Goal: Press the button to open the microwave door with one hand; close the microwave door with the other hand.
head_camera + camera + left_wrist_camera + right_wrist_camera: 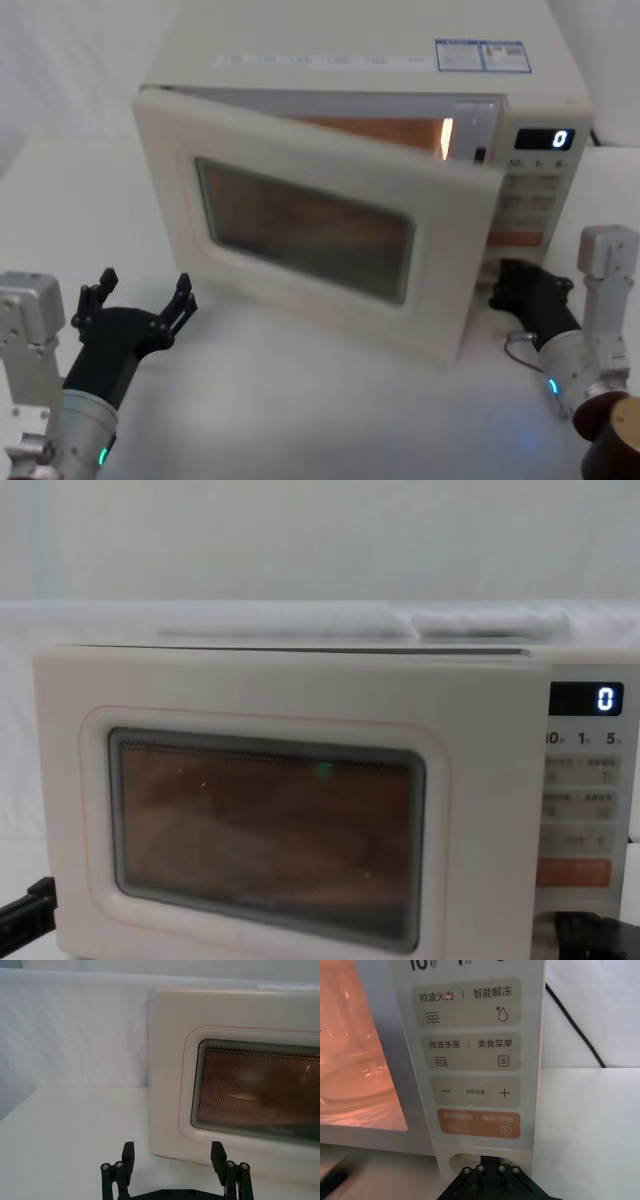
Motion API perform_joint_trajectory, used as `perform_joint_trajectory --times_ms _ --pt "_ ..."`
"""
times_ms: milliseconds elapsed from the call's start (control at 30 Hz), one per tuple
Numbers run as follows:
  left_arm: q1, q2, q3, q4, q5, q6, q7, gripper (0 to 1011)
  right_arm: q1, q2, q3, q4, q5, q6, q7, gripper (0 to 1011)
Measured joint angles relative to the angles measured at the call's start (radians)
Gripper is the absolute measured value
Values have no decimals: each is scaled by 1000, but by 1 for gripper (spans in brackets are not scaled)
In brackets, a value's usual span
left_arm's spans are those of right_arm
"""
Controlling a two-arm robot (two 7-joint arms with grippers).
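**A:** Start from the head view. Where is the microwave door?

**B:** The microwave door point(310, 225) stands ajar, swung out from the microwave point(380, 60) on its hinge side, with the lit orange inside showing behind its upper edge. The keypad panel point(535, 195) sits just beside the door's free edge and its display point(545, 139) reads 0.

**A:** And the arms?

**B:** The left gripper point(140, 295) hangs in front of the microwave, near the door's hinged corner and apart from it, fingers spread wide with nothing between them. The right gripper point(520, 285) is at the foot of the keypad panel, touching or nearly touching it. I cannot tell how far its fingers are parted.

**A:** Left wrist view?

**B:** The left gripper point(172, 1157) is wide open and empty, aimed at the door's point(170, 1075) lower hinge-side corner, with the white table point(65, 1135) under it. The door's dark window point(255, 1087) glows orange.

**A:** Right wrist view?

**B:** The right gripper point(490, 1172) sits right at the button point(465, 1159), the oval recess at the bottom of the panel point(470, 1060), below the orange key point(479, 1123). Its finger spread cannot be judged here. A black cable point(572, 1027) runs behind the microwave.

**A:** Chest view?

**B:** The door point(290, 800) is angled outward, covering the front of the microwave. The display point(585, 698) beside it shows 0. The left gripper point(25, 915) shows at the door's lower hinge side, the right gripper point(595, 935) under the panel.
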Motion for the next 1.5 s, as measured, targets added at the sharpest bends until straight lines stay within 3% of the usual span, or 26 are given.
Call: perform_joint_trajectory --times_ms 533,867,1500 --pt "0 0 0 0 0 0 0 1001 -6 0 4 -2 -3 -3 0 0" --pt "0 0 0 0 0 0 1 1001 -39 3 8 -37 2 8 4 0" --pt "0 0 0 0 0 0 0 1001 -183 38 14 -231 21 53 21 0"
